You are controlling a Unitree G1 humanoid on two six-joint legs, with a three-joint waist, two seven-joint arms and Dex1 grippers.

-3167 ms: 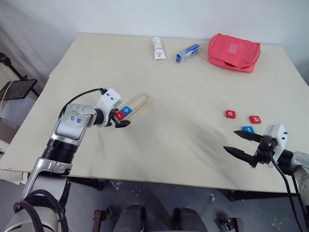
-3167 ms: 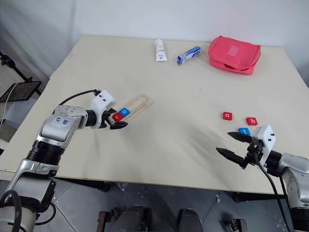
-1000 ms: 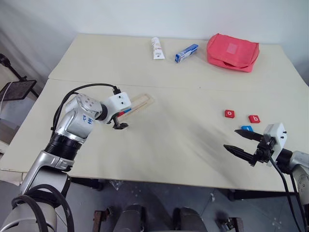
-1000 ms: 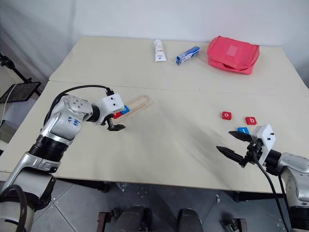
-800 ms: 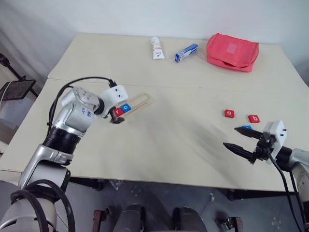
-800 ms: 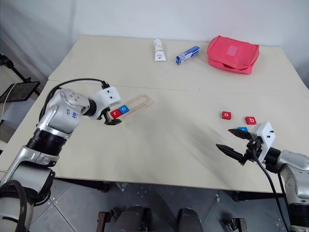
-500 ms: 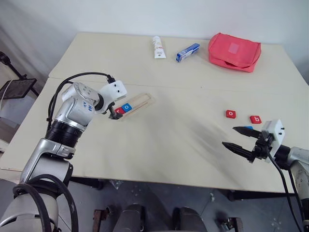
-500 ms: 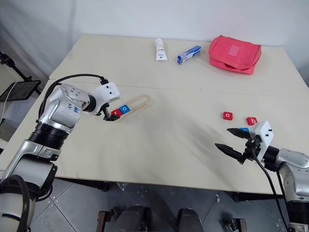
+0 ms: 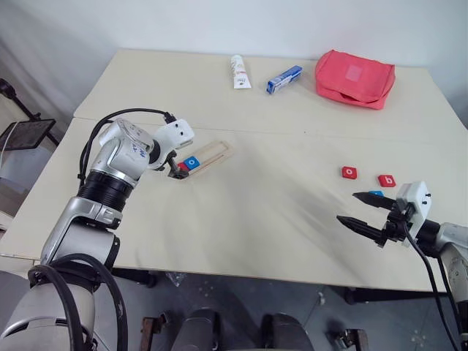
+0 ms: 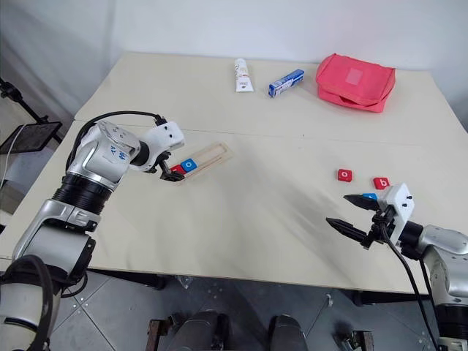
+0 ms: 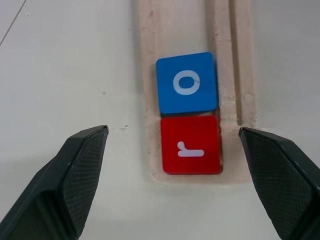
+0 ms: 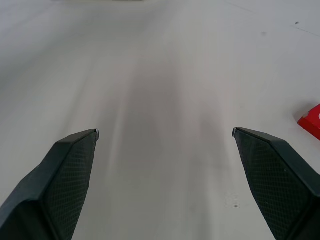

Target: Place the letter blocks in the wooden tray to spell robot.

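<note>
at the near end of the wooden tray (image 11: pixel 190 90), our r block (image 11: pixel 191 145) and o block (image 11: pixel 187 83) sit touching. both our left tool (image 11: pixel 172 145) and right tool (image 10: pixel 352 213) gape empty. lifting carelessly, we might nudge the tray; three blocks (image 10: pixel 362 183) wait far right.

Left gripper (image 11: pixel 172 137), jaws wide, hovers over the red square "r" tile (image 11: pixel 191 145) in the pale wooden tray (image 11: pixel 150 75)
</note>
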